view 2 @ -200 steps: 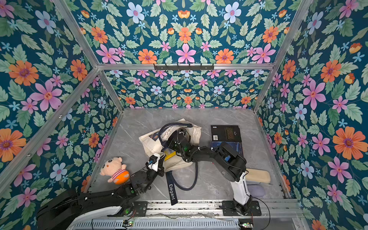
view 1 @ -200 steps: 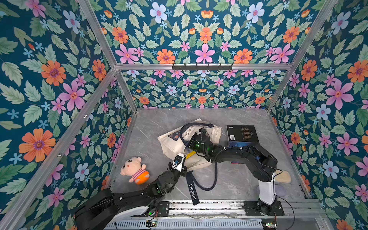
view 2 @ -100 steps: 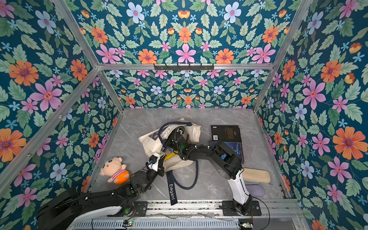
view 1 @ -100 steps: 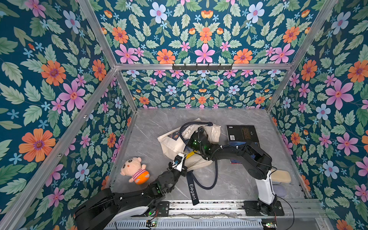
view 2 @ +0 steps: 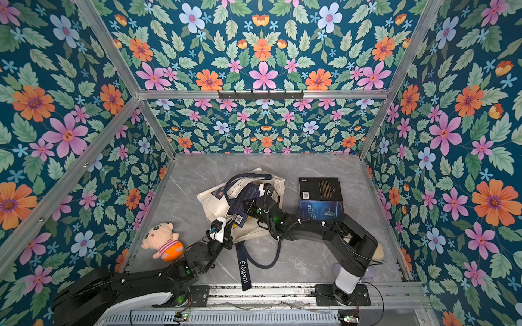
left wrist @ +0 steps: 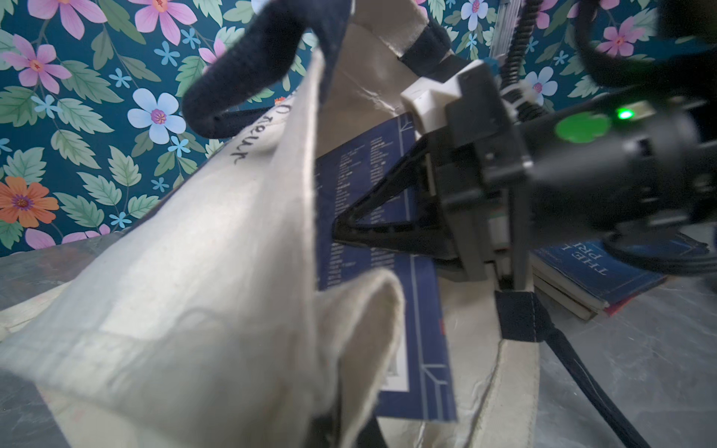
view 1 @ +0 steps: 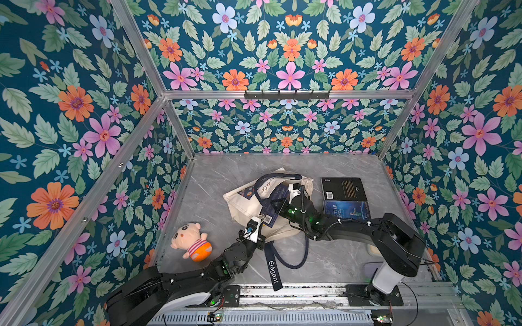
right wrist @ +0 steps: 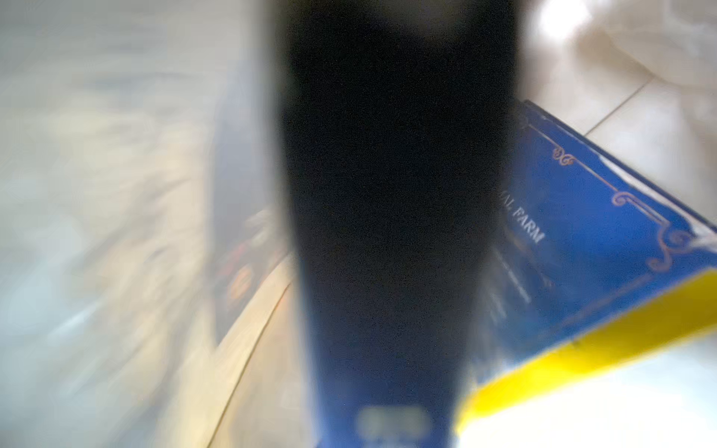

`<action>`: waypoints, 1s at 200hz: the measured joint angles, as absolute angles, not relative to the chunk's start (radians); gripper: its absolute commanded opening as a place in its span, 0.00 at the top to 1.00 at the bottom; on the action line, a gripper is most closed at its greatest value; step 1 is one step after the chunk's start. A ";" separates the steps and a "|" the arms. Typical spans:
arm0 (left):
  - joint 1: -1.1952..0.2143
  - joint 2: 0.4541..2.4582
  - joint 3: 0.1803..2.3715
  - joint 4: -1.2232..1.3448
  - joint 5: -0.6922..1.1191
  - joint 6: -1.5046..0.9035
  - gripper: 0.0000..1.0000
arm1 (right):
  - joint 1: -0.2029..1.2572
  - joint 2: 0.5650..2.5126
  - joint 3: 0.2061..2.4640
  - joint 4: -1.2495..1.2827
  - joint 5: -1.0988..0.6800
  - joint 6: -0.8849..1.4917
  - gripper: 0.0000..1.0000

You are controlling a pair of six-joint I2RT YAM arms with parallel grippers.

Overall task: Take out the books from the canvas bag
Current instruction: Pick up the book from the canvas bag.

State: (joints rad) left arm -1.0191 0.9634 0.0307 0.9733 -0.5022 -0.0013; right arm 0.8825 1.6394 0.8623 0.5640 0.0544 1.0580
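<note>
- Teal flower wallpaper covers all three walls (pink and orange blooms everywhere). Silver frame bars run along the edges, and a black hook rail sits across the back.
- Underneath is a grey marble-look tabletop, with a metal rail along the front where both arms are bolted.
- The canvas bag lies slumped on its side mid-table with its mouth facing the arms. Its navy strap reading Élégant trails toward the front rail.
- The left gripper is clamped on the bag's near rim, with canvas bunched up in it.
- The right gripper reaches into the mouth, fingers pinched together against a dark blue book that pokes out of the opening. Can't tell if it's really got hold of it.
- A blue book with a yellow edge sits just under that one (the right wrist view is pretty blurry).
- Already out are a black book and a blue Little Prince book, flat and touching, to the right of the bag.
- A pink plush doll lies by the left wall, well apart from the bag.
</note>
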 measured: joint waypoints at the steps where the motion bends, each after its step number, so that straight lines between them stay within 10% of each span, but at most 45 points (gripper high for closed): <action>1: -1.019 0.963 0.030 0.973 -0.503 -0.001 1.00 | 0.883 1.631 0.857 0.564 0.054 1.055 1.00; 200: -1.020 0.970 0.036 0.944 -0.614 0.027 1.00 | 0.591 0.725 0.451 0.209 0.402 0.967 1.00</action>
